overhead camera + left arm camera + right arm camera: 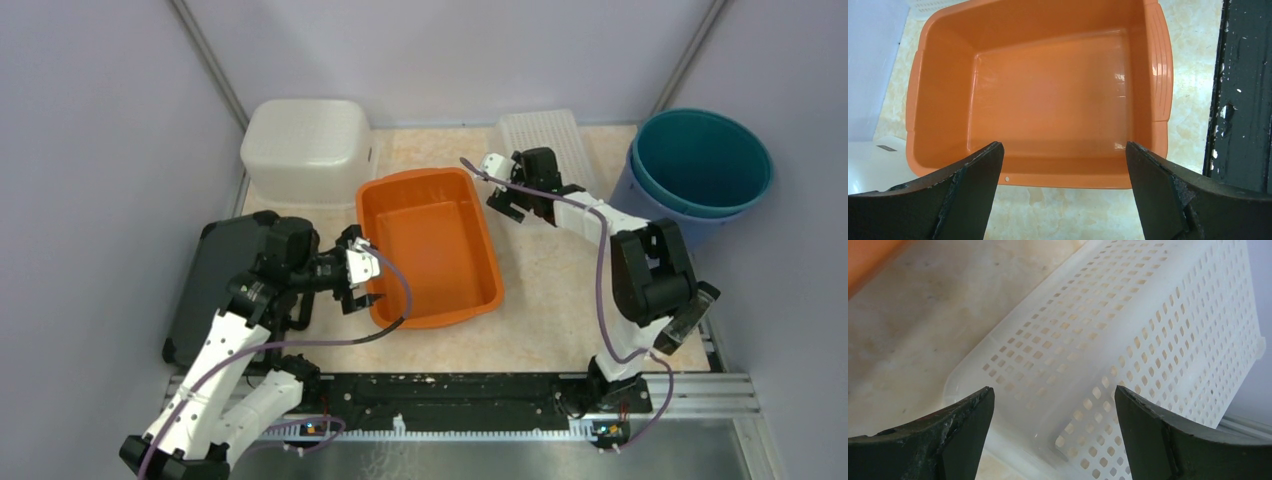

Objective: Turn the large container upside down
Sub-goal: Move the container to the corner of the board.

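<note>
Now | orange tub (430, 240) mouth-up, long axis roughly near-to-far | left claw (365, 272), right claw (501, 189) gaping, empty

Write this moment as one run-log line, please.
flip: not done | orange tub: upright, open side up | left claw: open, facing tub's rim | right claw: open, over white perforated basket

The left gripper (1063, 150), jaws wide apart, hovers just short of the upright orange tub (1048, 90), which sits near the tabletop's (1190, 100) black-railed (1243, 75) edge.
</note>
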Tool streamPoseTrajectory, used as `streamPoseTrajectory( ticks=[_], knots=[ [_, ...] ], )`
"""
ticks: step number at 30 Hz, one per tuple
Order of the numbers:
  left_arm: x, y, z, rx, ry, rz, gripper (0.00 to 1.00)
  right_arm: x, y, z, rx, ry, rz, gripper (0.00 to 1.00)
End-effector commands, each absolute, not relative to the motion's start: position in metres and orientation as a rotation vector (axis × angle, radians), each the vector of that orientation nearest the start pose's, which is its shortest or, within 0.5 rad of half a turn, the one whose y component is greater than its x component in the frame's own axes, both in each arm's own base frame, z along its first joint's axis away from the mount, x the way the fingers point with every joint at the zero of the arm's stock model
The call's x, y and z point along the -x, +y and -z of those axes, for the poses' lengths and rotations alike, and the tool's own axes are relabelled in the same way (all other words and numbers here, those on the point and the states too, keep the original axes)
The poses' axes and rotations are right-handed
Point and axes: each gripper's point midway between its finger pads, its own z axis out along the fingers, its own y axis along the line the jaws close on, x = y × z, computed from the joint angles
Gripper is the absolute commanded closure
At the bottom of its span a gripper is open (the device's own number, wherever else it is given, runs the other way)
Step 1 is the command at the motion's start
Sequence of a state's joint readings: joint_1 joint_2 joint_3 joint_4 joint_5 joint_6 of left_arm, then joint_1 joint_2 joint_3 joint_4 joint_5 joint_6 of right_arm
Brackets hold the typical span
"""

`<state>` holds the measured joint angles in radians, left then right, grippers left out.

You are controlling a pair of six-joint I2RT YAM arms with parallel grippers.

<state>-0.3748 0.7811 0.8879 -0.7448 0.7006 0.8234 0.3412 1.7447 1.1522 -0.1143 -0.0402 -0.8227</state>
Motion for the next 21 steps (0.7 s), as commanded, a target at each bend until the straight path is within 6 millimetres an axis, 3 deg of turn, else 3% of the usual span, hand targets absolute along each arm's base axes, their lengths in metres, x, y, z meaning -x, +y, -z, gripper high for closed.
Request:
streamPoseTrajectory(
  ticks=[1, 7, 21],
  knots=[
    [-0.189, -0.174, -0.236, -1.445, 1.44, 0.514, 0.01, -0.478, 0.134, -0.092, 1.189, 1.947, 0.223, 0.12],
    [-0.189, -0.173, -0.237, -1.44, 1.435, 0.507, 0.01, -0.502, 0.118, -0.091, 1.05, 1.999, 0.31, 0.13],
    [-0.19, -0.174, -0.237, -1.442, 1.434, 0.513, 0.01, -0.509, 0.064, -0.092, 0.712, 2.162, 0.319, 0.15]
  ],
)
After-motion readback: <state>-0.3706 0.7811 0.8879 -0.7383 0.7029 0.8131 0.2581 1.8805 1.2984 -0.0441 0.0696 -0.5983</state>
